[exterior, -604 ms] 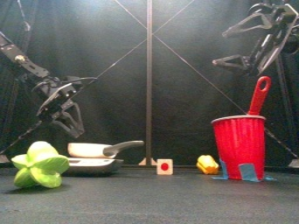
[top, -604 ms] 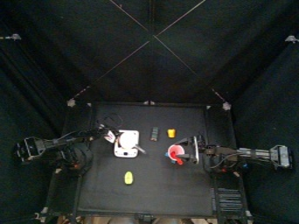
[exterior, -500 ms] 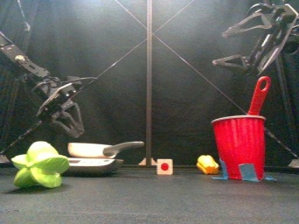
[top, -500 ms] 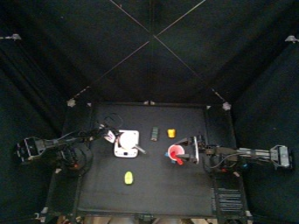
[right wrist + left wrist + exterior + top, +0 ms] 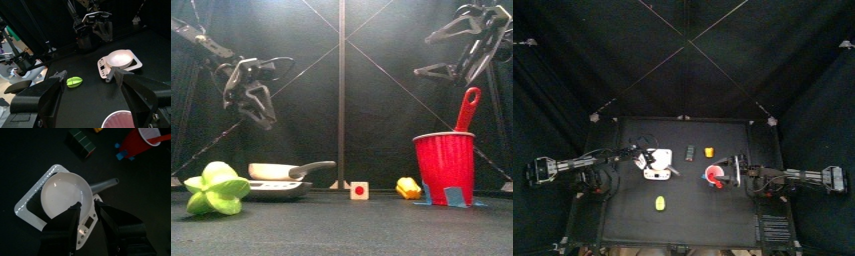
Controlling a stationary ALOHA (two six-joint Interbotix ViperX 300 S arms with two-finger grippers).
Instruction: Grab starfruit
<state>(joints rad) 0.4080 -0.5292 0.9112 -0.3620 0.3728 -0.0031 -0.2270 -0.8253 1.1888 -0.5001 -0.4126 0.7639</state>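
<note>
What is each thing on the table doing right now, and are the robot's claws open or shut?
starfruit: lying alone on the table, not held.
left gripper: open, empty, up above the pan.
right gripper: open, empty, up in the air.
pan: sitting on the white scale, looks empty.
white scale: flat on the table, under the pan.
red cup: standing upright, a red utensil sticking out.

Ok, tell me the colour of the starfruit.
Yellow-green; the starfruit shows best in the front view.

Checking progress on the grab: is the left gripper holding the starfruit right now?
No, the left gripper hangs open and empty above the pan, while the starfruit sits on the table.
</note>
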